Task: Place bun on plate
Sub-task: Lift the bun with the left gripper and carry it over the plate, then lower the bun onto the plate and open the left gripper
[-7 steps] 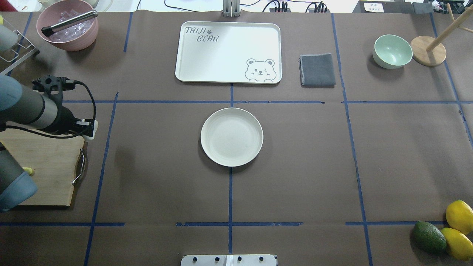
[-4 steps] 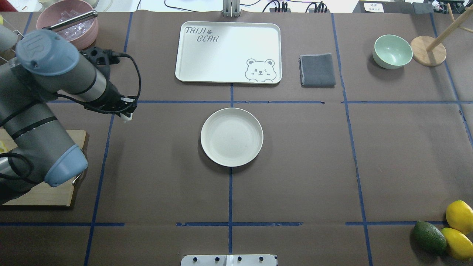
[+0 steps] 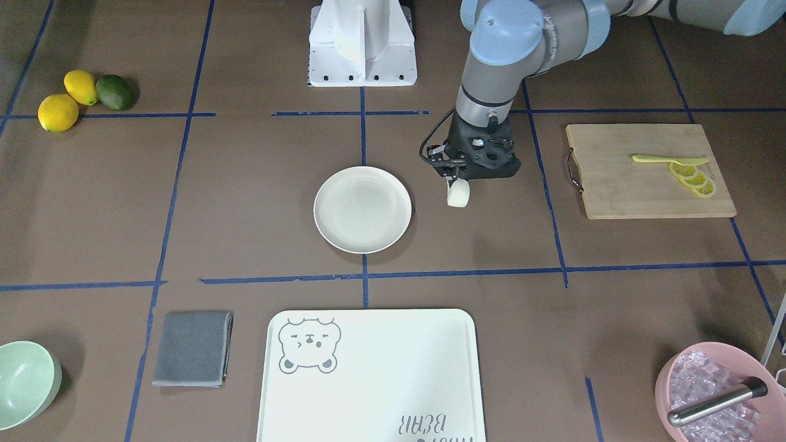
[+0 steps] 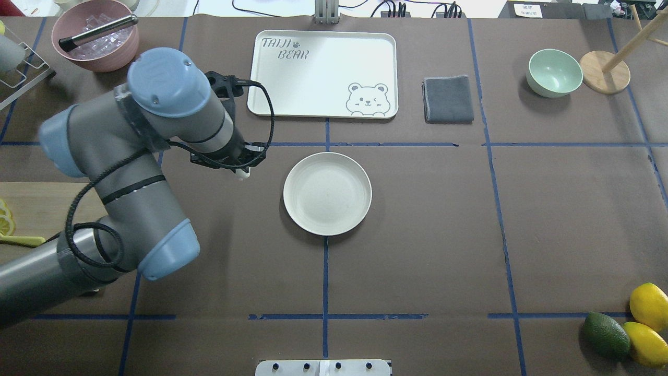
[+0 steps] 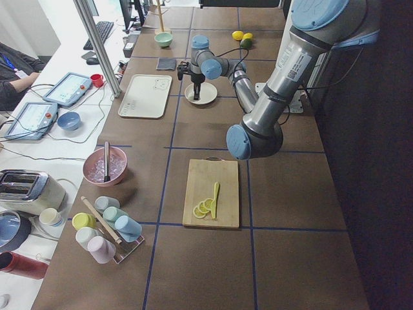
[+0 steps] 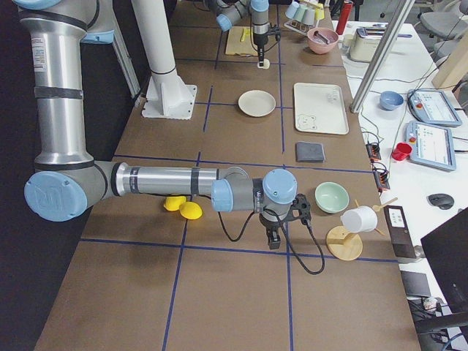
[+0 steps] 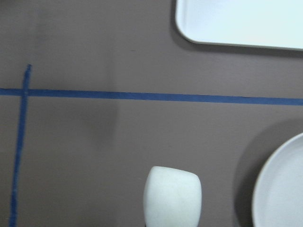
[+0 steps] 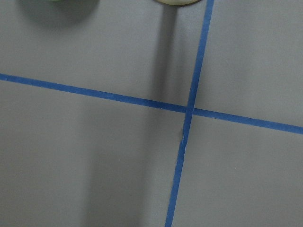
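Observation:
The bun point(image 3: 458, 194), a small smooth white roll, hangs well above the brown table with my left gripper point(image 3: 457, 184) shut on its top. In the overhead view only a sliver of the bun point(image 4: 242, 175) shows under the wrist, a short way left of the plate point(image 4: 327, 193). The plate point(image 3: 362, 209) is round, cream-white and bare. The left wrist view has the bun point(image 7: 173, 196) at the bottom and the plate's rim point(image 7: 265, 189) at the lower right. My right gripper point(image 6: 272, 238) shows only in the exterior right view, far from the plate, and I cannot tell its state.
Beyond the plate lies a white bear-printed tray point(image 4: 322, 73), then a grey cloth point(image 4: 449, 99) and a mint bowl point(image 4: 554, 72). A pink bowl of ice point(image 4: 96, 36) stands at the far left. A cutting board point(image 3: 614, 184) holds lemon slices point(image 3: 694, 178). Lemons and an avocado point(image 4: 605, 334) lie near right.
My left arm has swung from over the cutting board to the right, carrying the bun, and now holds it just left of the plate.

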Tool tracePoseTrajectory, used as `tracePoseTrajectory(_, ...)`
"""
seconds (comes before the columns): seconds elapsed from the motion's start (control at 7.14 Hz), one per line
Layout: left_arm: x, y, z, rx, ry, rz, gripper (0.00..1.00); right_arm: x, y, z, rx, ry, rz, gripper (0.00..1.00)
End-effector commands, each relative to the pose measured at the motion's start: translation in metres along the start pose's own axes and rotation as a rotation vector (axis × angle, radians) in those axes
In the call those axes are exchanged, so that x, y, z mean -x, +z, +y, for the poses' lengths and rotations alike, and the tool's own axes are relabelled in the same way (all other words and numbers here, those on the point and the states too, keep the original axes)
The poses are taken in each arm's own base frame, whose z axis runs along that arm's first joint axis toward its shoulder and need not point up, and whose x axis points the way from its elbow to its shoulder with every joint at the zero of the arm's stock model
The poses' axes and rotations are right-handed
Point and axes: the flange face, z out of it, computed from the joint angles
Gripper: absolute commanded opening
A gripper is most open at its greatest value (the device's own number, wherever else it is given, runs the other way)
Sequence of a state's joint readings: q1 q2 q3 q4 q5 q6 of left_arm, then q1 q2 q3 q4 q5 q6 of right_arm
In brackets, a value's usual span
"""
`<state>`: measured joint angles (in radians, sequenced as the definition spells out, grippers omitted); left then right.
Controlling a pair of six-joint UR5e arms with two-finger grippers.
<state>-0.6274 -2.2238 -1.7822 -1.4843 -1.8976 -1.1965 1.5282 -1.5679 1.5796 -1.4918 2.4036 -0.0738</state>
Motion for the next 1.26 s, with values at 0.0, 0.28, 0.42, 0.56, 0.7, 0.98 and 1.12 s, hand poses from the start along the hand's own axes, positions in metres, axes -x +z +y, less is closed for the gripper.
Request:
tracePoseTrajectory(0.0,-0.060,0.025,0.034,-0.033,-0.017,-0.022,0.26,0.000,0.000,-0.001,-0.001,0.004,0.003,1.00)
tracePoseTrajectory(0.28,-0.116,0.037,0.048,-0.023,-0.041,-0.022,0.26,0.003,-0.003,-0.005,-0.010,-0.007,0.005,1.00)
tracePoseTrajectory(0.42,-0.150,0.049,0.054,-0.035,-0.041,-0.039,0.26,0.004,-0.004,-0.005,-0.011,-0.006,0.004,1.00)
tracePoseTrajectory(0.56,-0.158,0.056,0.067,-0.026,-0.043,-0.039,0.26,0.003,-0.003,-0.005,-0.011,-0.006,0.004,1.00)
tracePoseTrajectory(0.7,-0.159,0.056,0.067,-0.026,-0.041,-0.038,0.26,0.003,-0.003,-0.006,-0.011,-0.008,0.005,1.00)
tracePoseTrajectory(0.98,-0.157,0.083,0.058,-0.062,-0.035,-0.040,0.26,0.003,-0.003,-0.005,-0.010,-0.004,0.004,1.00)
tracePoseTrajectory(1.12,-0.157,0.101,0.055,-0.064,-0.036,-0.028,0.26,0.004,-0.004,-0.005,-0.011,-0.003,0.004,1.00)
